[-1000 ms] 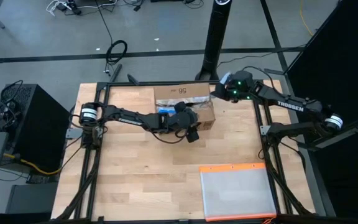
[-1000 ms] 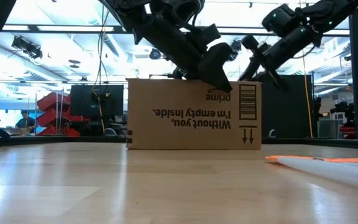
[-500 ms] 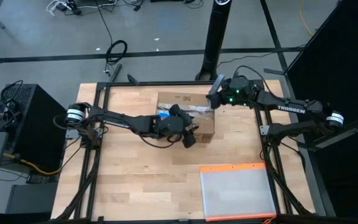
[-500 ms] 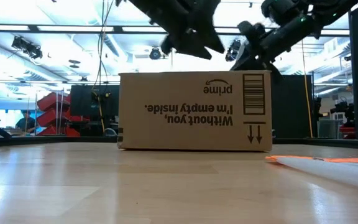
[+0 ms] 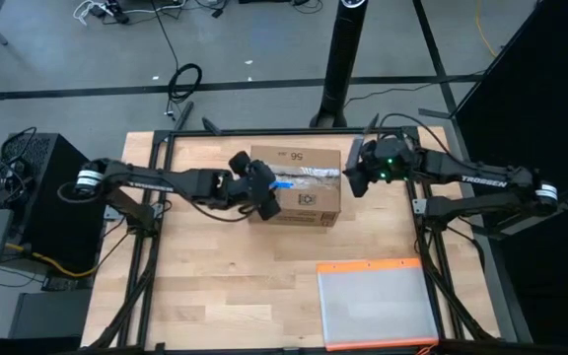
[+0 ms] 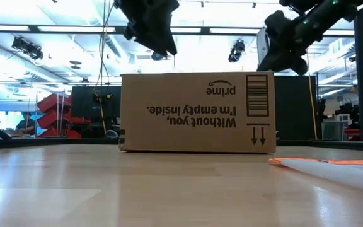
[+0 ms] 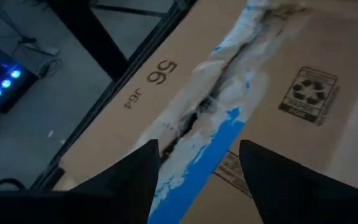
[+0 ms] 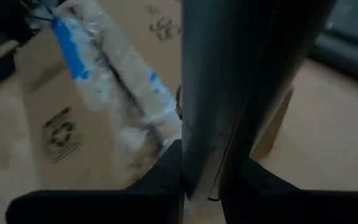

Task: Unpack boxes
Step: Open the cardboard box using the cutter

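Observation:
The brown cardboard box (image 5: 304,202) stands on the table's far middle, its flaps shut under torn clear tape and a white-and-blue label (image 7: 222,93), with "56" printed on top. My left gripper (image 5: 266,203) hovers open above the box's left end (image 7: 197,180), touching nothing. My right gripper (image 5: 355,180) hangs beside and above the box's right end (image 6: 276,60). It is shut on a grey flat tool (image 8: 241,62). My right gripper pinches the grey flat tool near one end (image 8: 204,168) between its two fingers. The tool stands across the fingers and sticks out to one side, up and toward the table's far edge. It is lifted clear of the table, above the level of the box's top.
A flat clear pouch with an orange edge (image 5: 375,304) lies at the table's near right. Black frame rails (image 5: 156,197) run along the table's left and right sides. Bare wood lies in front of the box.
My left gripper has pulled back from the box's near right part toward the table's left and risen above the box's left end. The box has settled a little nearer the near edge. My right gripper has rolled with the grey tool and come toward the near edge beside the box's right end.

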Controlling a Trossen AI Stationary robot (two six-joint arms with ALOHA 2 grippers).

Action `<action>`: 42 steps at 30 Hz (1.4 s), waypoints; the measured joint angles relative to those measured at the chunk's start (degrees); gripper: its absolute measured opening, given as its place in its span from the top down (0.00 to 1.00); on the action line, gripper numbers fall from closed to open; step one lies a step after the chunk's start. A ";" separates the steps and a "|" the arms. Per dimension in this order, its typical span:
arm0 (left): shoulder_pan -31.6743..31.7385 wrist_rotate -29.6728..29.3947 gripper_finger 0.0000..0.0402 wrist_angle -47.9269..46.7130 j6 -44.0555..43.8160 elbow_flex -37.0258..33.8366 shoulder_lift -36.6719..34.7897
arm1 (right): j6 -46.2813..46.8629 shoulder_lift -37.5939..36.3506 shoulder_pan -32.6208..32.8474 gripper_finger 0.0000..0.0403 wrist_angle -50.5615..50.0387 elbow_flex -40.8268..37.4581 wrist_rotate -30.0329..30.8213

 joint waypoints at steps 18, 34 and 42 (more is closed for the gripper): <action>4.80 20.41 0.47 6.82 -7.82 -1.67 2.51 | -18.11 7.83 1.03 0.90 16.75 -0.01 -7.68; 4.28 23.95 0.47 -6.10 -23.48 -1.52 4.22 | -18.39 -3.36 2.86 0.90 -2.75 5.32 -8.68; 5.41 23.62 0.47 -4.77 -27.75 -0.83 3.99 | -9.68 -3.06 -0.91 0.90 -14.60 2.86 -10.42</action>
